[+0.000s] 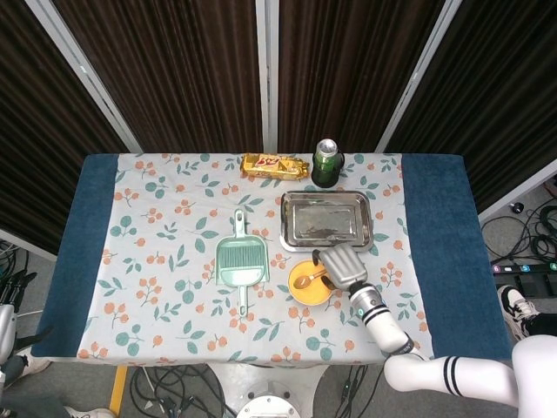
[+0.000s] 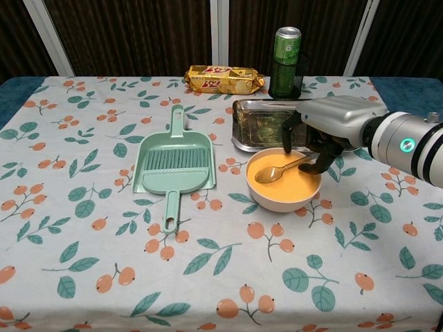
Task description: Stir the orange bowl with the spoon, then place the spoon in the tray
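Far left in the chest view there is only cloth; the left hand shows in the head view, at the far left edge, open and empty. Left of centre lies a green dustpan [image 2: 173, 168], handle toward the bottom of the frame. At upper centre, along the back edge, sit a snack pack [image 2: 223, 79] and, to its right, a green can [image 2: 287, 61].

Right of centre is the bowl [image 2: 284, 181], cream outside and orange within, just below the tray [image 2: 266, 126], which occupies the upper right of the cloth. The spoon [image 2: 279, 170] is in the bowl, its scoop toward the left side and its handle slanting up to the right. There the right hand [image 2: 331, 128] holds it, fingers curled down around the handle end over the bowl's right rim. Stirring looks to be under way, by my reading; the tray has no spoon in it yet.

The spoon appears metal: light, stiff, probably smooth enough to twist in the fingers, so a hold on the handle end, as now, suits it. The bowl seems light and loose on the cloth and could slide or tip if the spoon pushes its wall. The tray is shallow and close by, so the carry should be short, with the spoon lifted clear over the bowl's rim.
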`<state>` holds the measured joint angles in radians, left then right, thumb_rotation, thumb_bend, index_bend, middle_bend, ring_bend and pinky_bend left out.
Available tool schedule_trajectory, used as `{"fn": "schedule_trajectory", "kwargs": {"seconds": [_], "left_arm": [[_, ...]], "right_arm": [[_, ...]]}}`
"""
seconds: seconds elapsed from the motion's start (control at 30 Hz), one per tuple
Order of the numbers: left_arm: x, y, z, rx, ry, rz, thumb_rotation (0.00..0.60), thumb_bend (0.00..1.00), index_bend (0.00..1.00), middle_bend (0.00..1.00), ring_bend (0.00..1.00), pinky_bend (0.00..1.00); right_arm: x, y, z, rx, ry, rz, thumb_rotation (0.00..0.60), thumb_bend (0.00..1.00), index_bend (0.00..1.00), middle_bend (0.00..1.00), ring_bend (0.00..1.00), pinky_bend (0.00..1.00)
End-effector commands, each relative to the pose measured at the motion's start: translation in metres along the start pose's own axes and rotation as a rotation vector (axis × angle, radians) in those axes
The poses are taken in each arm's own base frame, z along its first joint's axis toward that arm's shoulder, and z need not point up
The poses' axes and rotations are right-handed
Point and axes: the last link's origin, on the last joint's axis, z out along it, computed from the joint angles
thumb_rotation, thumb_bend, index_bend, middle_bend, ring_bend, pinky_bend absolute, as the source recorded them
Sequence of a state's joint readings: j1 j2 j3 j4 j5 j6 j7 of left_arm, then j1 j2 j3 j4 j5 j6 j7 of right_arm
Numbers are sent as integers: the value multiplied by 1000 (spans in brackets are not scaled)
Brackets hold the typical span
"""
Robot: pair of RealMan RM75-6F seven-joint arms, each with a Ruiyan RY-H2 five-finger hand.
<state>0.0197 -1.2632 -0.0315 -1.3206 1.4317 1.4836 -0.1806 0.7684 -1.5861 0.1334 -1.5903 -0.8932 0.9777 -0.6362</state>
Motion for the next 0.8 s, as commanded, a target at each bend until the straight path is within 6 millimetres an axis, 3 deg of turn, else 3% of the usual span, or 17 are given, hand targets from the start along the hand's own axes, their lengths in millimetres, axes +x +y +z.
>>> {"fn": "schedule_trajectory", "kwargs": {"seconds": [0.03,0.8], "left_arm": [[0,0,0,2,-1,0,600,136,176,179,116,136],[-1,-3,0,9,-2,1,600,136,176,179,116,136]], "right_arm": [[0,-1,1,1,-3,-4,600,289,457,961,987,1000],[-1,-5,5,2,-11,-27,600,327,511,961,987,1000]]}}
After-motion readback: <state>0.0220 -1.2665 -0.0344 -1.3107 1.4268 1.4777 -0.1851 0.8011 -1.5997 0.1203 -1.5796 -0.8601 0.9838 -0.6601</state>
